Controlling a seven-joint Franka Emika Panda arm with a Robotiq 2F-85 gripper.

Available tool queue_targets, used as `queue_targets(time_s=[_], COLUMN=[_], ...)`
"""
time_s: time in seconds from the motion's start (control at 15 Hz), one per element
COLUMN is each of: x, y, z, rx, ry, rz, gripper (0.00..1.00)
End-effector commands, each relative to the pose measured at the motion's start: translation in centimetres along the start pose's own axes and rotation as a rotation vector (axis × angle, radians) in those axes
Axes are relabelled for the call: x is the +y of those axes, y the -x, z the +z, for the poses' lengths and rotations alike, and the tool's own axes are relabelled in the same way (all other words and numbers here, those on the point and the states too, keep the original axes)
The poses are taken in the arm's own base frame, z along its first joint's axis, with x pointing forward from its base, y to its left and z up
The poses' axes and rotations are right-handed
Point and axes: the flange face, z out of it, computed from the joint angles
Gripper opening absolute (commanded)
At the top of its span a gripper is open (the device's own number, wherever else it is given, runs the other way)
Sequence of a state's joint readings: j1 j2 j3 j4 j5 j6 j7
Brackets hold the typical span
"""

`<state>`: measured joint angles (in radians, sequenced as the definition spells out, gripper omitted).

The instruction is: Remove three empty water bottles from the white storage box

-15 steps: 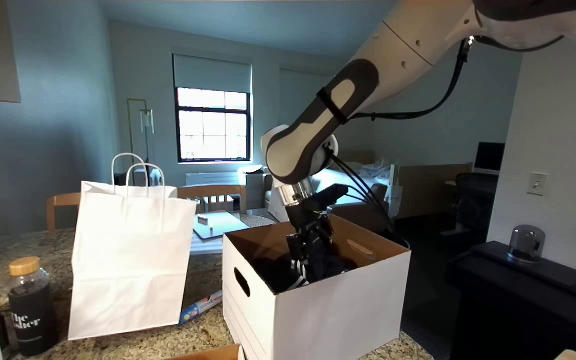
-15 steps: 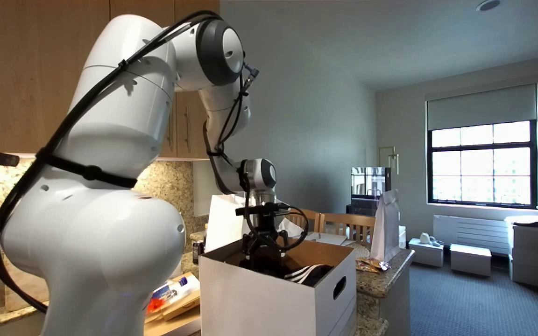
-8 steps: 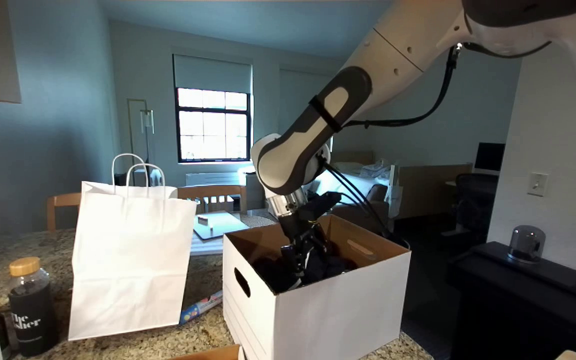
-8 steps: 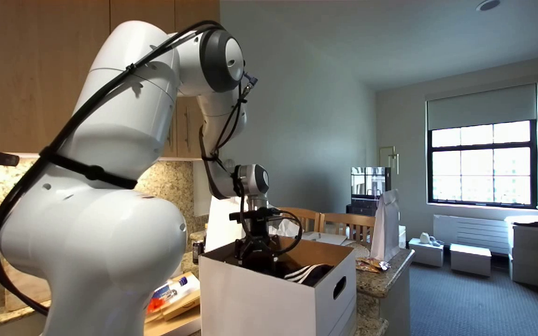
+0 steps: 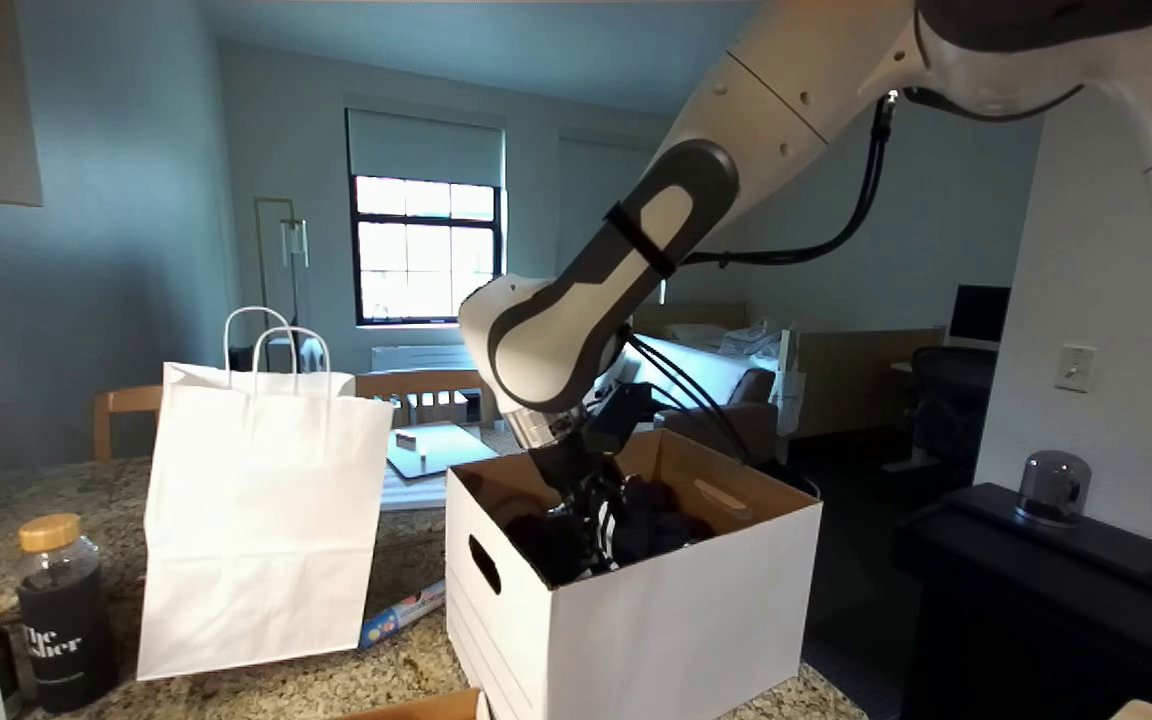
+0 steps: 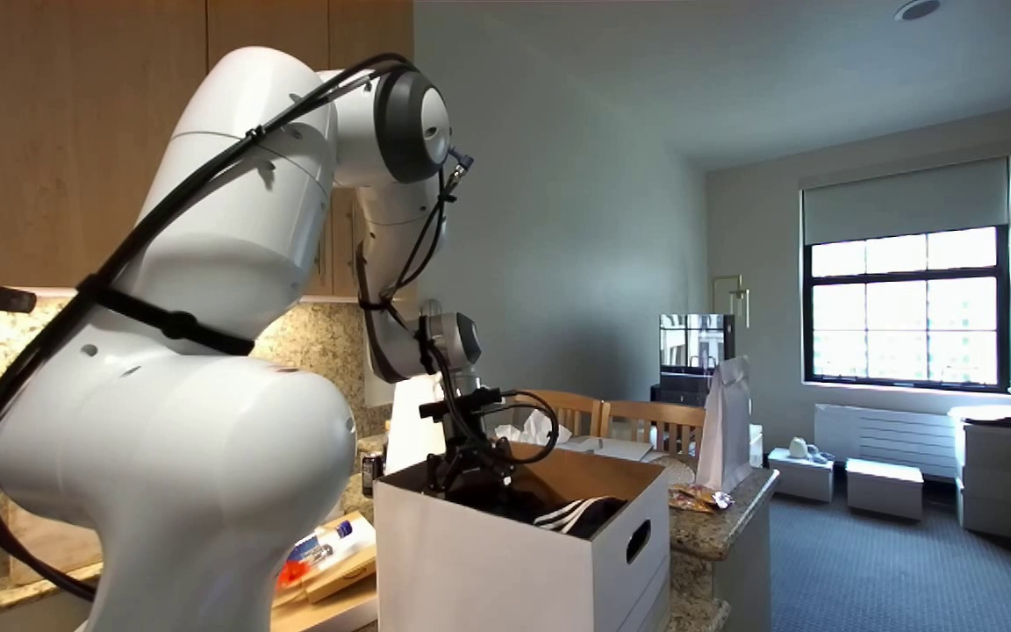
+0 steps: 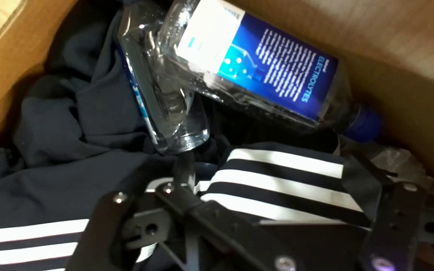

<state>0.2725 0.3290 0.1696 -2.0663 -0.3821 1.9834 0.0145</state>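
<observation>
The white storage box (image 5: pixel 676 640) stands on the counter, its top uncovered, in both exterior views. My gripper (image 7: pixel 271 171) reaches down inside it with its jaws wide apart, tilted, and holds no bottle. In the wrist view a clear water bottle (image 7: pixel 262 71) with a blue label and blue cap lies along the box's inner wall, just beyond the fingertips. Its base end crosses over another clear bottle (image 7: pixel 164 101), whose near end comes close to the left finger. Neither bottle shows in the exterior views inside the box.
Dark cloth with white stripes (image 7: pixel 277 180) fills the box below and between the fingers; contact is unclear. Crumpled clear plastic (image 7: pixel 401 165) lies near the right finger. A white paper bag (image 5: pixel 266 520) stands beside the box. A clear blue-capped bottle (image 6: pixel 321 553) lies among cardboard.
My gripper has shifted left in both exterior views, inside the box. The wrist has come lower and tilted more. Box and bag stay put.
</observation>
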Motion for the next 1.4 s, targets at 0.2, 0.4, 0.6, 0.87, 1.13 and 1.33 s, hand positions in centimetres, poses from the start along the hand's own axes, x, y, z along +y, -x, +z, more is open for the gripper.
queue_targets(time_s=[0.2, 0.4, 0.6, 0.87, 1.13, 1.33], x=[-0.3, 0.1, 0.7, 1.4, 1.4, 0.4], y=[-0.3, -0.3, -0.3, -0.3, 0.6, 1.2], z=[-0.3, -0.9, -1.3, -2.3, -3.6, -4.5], rx=[0.041, 0.094, 0.157, 0.257, 0.358, 0.437], ry=[0.019, 0.011, -0.037, -0.115, -0.254, -0.311], rz=[-0.040, -0.013, 0.032, 0.115, 0.258, 0.325], gripper=[1.00, 1.00, 1.00, 1.00, 1.00, 1.00])
